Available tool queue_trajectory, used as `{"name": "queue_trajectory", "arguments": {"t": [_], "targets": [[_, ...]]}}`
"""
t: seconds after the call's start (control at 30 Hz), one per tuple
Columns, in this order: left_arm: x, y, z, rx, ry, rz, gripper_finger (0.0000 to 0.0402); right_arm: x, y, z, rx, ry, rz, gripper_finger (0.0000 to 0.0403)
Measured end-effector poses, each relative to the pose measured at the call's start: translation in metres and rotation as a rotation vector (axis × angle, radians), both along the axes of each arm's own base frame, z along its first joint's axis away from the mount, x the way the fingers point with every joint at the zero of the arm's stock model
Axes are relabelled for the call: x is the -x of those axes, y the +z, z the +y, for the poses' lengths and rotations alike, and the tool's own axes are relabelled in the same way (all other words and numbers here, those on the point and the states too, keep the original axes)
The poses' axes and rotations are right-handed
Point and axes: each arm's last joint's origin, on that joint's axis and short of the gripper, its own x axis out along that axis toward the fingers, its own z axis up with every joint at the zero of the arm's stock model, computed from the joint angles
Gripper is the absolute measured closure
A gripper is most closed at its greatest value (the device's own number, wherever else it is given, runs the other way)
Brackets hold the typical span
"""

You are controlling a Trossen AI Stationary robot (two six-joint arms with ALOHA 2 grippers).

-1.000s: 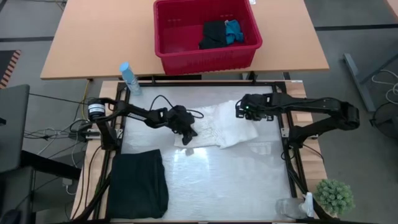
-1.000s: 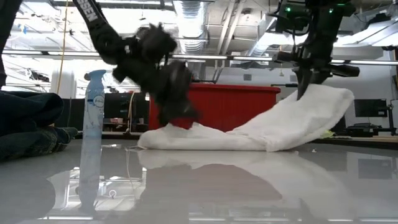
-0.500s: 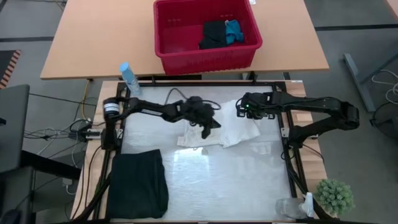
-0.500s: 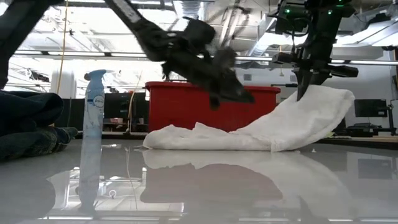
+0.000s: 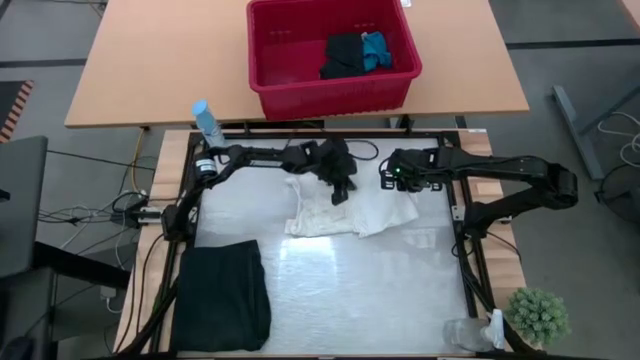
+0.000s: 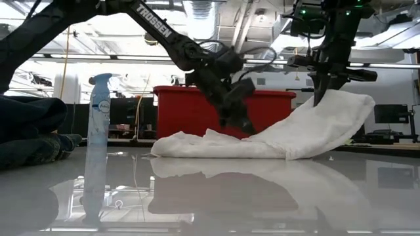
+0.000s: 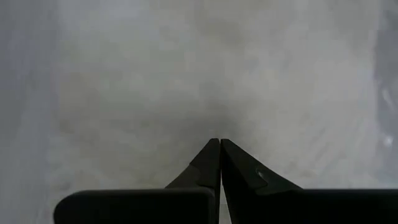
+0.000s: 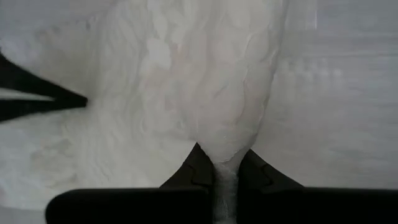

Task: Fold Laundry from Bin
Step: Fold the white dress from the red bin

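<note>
The white crinkled garment (image 5: 345, 208) lies across the middle of the table. Its right end is raised by my right gripper (image 6: 321, 98), which is shut on it. My left gripper (image 5: 341, 196) is shut and slants down over the garment's middle, also in the low view (image 6: 247, 129). A folded black garment (image 5: 222, 295) lies flat at the near left. The red bin (image 5: 275, 60) stands on the far wooden table, with black cloth (image 5: 343, 55) and a small blue piece (image 5: 376, 50) in it. My right gripper pinches a bunched fold at the white garment's right end (image 8: 225, 167) between its two fingers, coming from above and pointing steeply down. That end hangs lifted (image 6: 341, 105), and the cloth slopes slackly down to the table toward the left. My left gripper's shut tips (image 7: 219, 144) are close over the cloth; I cannot tell whether they touch it.
A blue spray bottle (image 5: 208, 125) stands at the table's far left corner. At the near right corner are a small green plant (image 5: 537, 315) and a clear plastic object (image 5: 468, 335). The glossy tabletop (image 5: 350, 290) is bare in front of the white garment.
My left gripper, still shut, has swung from the white garment's near left end toward the table's right and far edge, rising a little and rolling, and now stands over the garment's middle. My right gripper has kept the raised end where it was.
</note>
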Motion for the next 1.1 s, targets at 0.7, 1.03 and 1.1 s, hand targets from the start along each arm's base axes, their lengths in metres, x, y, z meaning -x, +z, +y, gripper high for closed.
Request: {"name": "queue_trajectory", "arguments": {"t": [0.7,1.03,1.1], "targets": [[-0.002,0.002,0.000,-0.104,-0.056,-0.013,0.0402,-0.006,0.023,-0.007,0.041,0.064,-0.061,0.0355],[-0.007,-0.023,0.007,-0.154,-0.015,0.015,0.0402,-0.010,0.034,-0.009,0.070,0.083,-0.083,0.0355],[-0.008,-0.027,0.008,-0.158,-0.001,0.014,0.0402,-0.011,0.034,-0.008,0.066,0.086,-0.084,0.0355]]}}
